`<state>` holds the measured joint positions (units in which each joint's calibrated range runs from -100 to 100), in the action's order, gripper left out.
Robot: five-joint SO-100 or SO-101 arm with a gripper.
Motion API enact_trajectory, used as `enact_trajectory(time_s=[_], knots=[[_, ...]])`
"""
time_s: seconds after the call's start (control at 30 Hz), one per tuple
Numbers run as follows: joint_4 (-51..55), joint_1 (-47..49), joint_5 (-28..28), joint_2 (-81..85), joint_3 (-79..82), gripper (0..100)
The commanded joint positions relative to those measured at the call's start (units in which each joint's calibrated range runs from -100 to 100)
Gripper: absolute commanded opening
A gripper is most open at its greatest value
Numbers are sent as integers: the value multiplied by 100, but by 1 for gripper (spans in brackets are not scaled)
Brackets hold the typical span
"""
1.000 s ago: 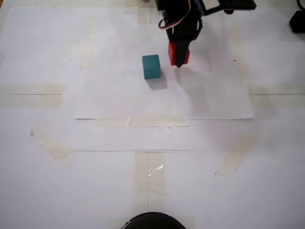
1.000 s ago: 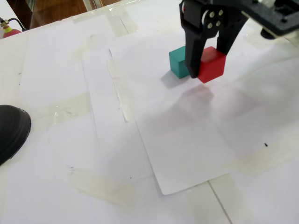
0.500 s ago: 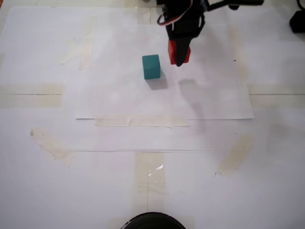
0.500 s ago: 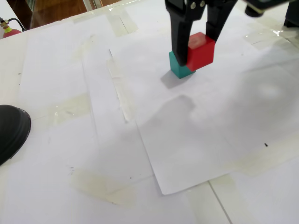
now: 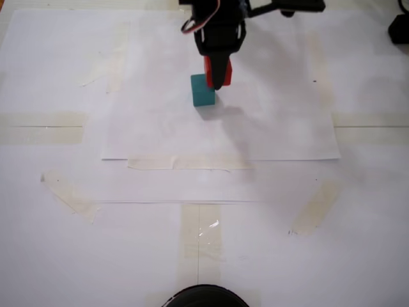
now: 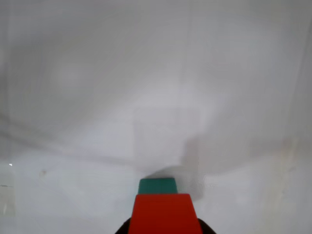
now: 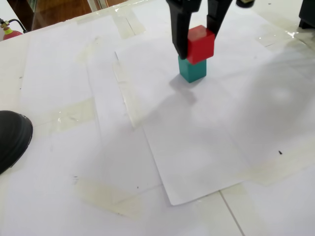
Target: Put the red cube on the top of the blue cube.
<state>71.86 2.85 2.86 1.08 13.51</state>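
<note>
In a fixed view we see white paper [image 5: 217, 137] taped over the table [image 5: 57, 256], with a dark round object [image 5: 203, 297] at the near edge. Toward the far edge the gripper [image 5: 217, 77] clamps the red cube [image 5: 225, 73] over the teal cube [image 5: 202, 91].

In the wrist view we look down on the red cube [image 6: 164, 213], teal [image 6: 157, 185] just beyond.

In another fixed view wood floor [image 7: 59, 10] shows past the far corner; red [image 7: 201, 44] is held above teal [image 7: 192, 70], slightly offset, between the fingers [image 7: 180, 34].

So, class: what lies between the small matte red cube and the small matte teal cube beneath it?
Only air: in a fixed view the red cube, between the gripper's fingers, is held above the teal cube.
</note>
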Motion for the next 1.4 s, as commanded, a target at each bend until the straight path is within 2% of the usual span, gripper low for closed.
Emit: enact_trajectory(time_s=[0.0, 0.7, 1.37], knots=[[42, -164, 93, 46, -402, 14], [-480, -391, 215, -66, 197, 14], [-553, -421, 220, -83, 515, 14]])
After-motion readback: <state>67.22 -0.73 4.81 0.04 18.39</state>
